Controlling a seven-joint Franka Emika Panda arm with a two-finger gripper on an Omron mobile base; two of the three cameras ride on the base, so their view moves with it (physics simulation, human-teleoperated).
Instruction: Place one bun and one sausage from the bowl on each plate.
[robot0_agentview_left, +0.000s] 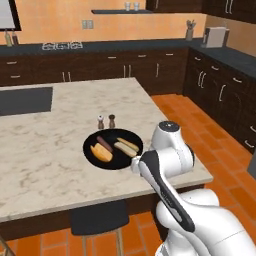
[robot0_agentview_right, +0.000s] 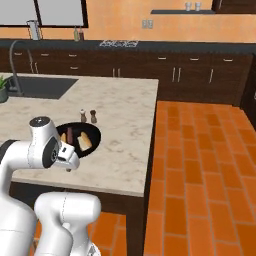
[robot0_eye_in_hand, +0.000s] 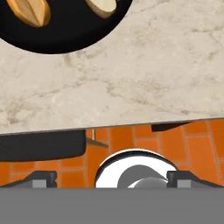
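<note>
The gripper (robot0_eye_in_hand: 112, 179) hangs at the near edge of the marble island counter (robot0_agentview_left: 50, 165), its jaws spread wide and holding nothing; in the hand view its two dark fingertips (robot0_eye_in_hand: 41, 179) stand well apart over the orange floor tiles (robot0_eye_in_hand: 131, 140), with a dark stool seat (robot0_eye_in_hand: 39, 146) just under the counter's edge.

Just beyond, near the counter's near edge and toward its right corner, sits the black bowl (robot0_agentview_left: 95, 159). Inside it lie the orange-yellow bun (robot0_agentview_left: 102, 152) at the left, the paler tan bun (robot0_agentview_left: 126, 146) at the right, and a reddish-brown sausage (robot0_agentview_left: 104, 142) between them toward the far rim. A second sausage cannot be made out for certain. In the right base view the arm covers part of the bowl.

Just behind the bowl's far rim stand two small shakers (robot0_agentview_left: 106, 121), one pale-topped, one dark, side by side.

Farther back, a dark sink (robot0_agentview_right: 42, 86) is set into the counter.
</note>
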